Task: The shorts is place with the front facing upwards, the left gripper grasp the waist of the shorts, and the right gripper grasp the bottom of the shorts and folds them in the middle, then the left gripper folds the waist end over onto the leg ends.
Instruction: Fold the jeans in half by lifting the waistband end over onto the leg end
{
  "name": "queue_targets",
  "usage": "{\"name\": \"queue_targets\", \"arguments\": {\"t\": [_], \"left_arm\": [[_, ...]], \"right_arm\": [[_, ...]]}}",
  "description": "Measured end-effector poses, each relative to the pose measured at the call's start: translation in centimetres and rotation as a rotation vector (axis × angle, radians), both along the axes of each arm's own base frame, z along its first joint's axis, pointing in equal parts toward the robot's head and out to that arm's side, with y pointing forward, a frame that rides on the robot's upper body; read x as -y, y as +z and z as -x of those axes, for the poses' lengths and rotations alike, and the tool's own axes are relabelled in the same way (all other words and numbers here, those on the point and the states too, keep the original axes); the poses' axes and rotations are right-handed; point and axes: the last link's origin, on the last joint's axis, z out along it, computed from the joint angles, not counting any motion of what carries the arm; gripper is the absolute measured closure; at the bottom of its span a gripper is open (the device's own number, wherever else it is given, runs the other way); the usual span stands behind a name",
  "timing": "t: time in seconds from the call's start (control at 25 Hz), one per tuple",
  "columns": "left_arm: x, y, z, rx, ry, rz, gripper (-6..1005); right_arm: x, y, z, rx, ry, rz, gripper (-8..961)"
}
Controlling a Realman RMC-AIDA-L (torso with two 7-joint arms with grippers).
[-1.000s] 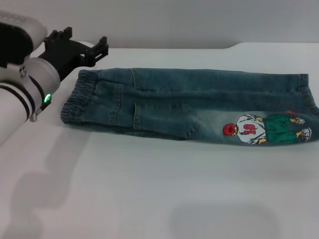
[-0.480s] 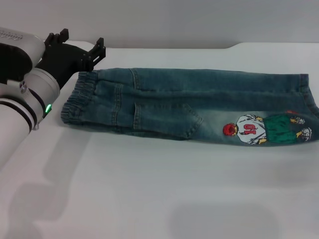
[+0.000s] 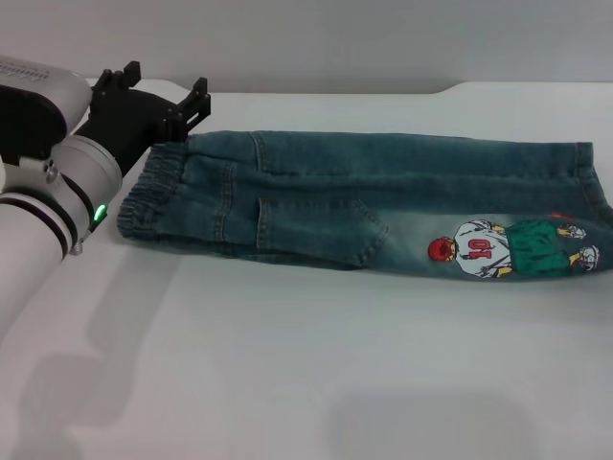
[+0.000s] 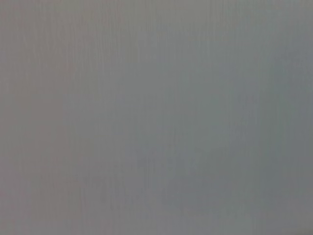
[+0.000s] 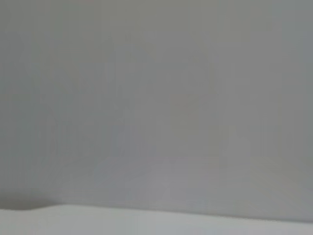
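The shorts (image 3: 326, 196) lie across the white table (image 3: 306, 364) in the head view, folded lengthwise, with a back pocket and a cartoon figure print (image 3: 512, 247) facing up. The gathered waist end (image 3: 146, 190) points left and the leg ends (image 3: 594, 177) lie at the right. My left gripper (image 3: 165, 84) is open, hovering just behind the far corner of the waistband with nothing between its fingers (image 3: 197, 96). The right gripper is out of view. The left wrist view shows only plain grey.
The table's far edge meets a grey wall (image 3: 383, 38), with a step in the edge at the back right (image 3: 455, 88). The right wrist view shows that wall and a strip of the table (image 5: 146, 223).
My left gripper has barely moved, still near the far corner of the waistband. The shorts have not moved.
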Motion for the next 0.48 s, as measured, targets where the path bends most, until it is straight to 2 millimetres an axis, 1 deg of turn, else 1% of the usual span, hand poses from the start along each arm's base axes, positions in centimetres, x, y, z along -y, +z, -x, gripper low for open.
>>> {"name": "queue_targets", "arguments": {"t": [0.04, 0.08, 0.2, 0.24, 0.28, 0.32, 0.48], "left_arm": [[0.0, 0.0, 0.0, 0.000, 0.001, 0.001, 150], [0.0, 0.0, 0.0, 0.001, 0.001, 0.002, 150], [-0.1, -0.1, -0.1, 0.002, 0.000, 0.004, 150], [-0.1, -0.1, -0.1, 0.003, 0.001, 0.007, 150], [-0.2, -0.2, -0.1, 0.006, 0.002, 0.010, 149], [-0.2, -0.3, -0.1, 0.010, 0.005, 0.012, 149], [-0.3, -0.4, 0.0, 0.014, 0.012, 0.020, 149]], "right_arm": [[0.1, 0.0, 0.1, 0.018, 0.007, 0.015, 278], [0.7, -0.3, 0.2, 0.080, 0.041, 0.050, 278], [1.3, -0.5, 0.5, 0.110, 0.112, 0.053, 278], [1.5, -0.4, 0.7, 0.111, 0.165, 0.038, 278], [1.8, 0.0, 1.2, 0.116, 0.262, 0.000, 278], [1.8, 0.0, 1.2, 0.116, 0.262, 0.000, 279], [2.3, 1.0, 2.0, 0.132, 0.419, -0.107, 279]]}}
